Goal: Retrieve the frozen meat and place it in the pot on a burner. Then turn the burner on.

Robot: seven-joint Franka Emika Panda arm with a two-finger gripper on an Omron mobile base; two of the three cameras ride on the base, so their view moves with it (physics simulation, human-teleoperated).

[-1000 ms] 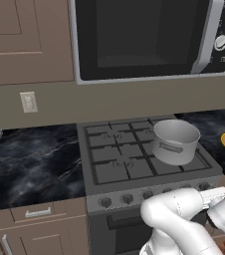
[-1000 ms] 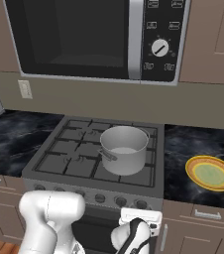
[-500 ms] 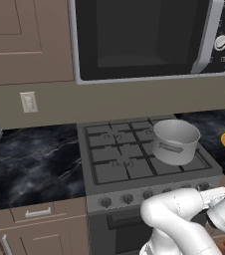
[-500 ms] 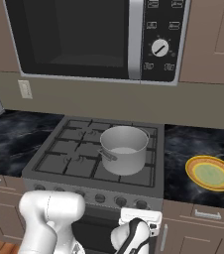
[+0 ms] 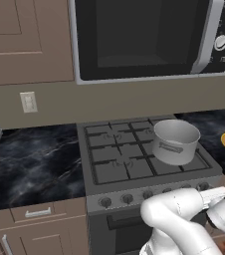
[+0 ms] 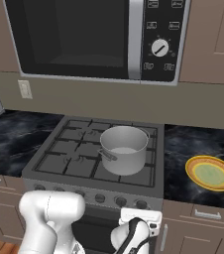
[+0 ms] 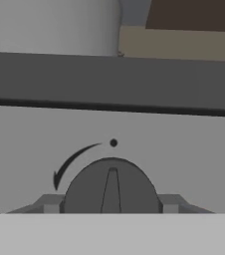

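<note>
Pot (image 6: 123, 155) of grey metal sits on the stove's (image 6: 59, 163) front right burner (image 6: 134, 176). Low before the stove front, the pincer (image 7: 111, 208) faces a round knob (image 7: 111, 187), fingertips flanking it; whether they grip it I cannot tell.

Pot (image 6: 123, 149) filling the stove's right front burner (image 6: 132, 171), grates to its left bare, yellow dish (image 6: 211, 173) on the dark surface (image 5: 32, 164) right of the stove, knob (image 7: 111, 187) close ahead, fingers (image 7: 49, 203) seemingly flanking it, microwave (image 5: 149, 35) low overhead
</note>
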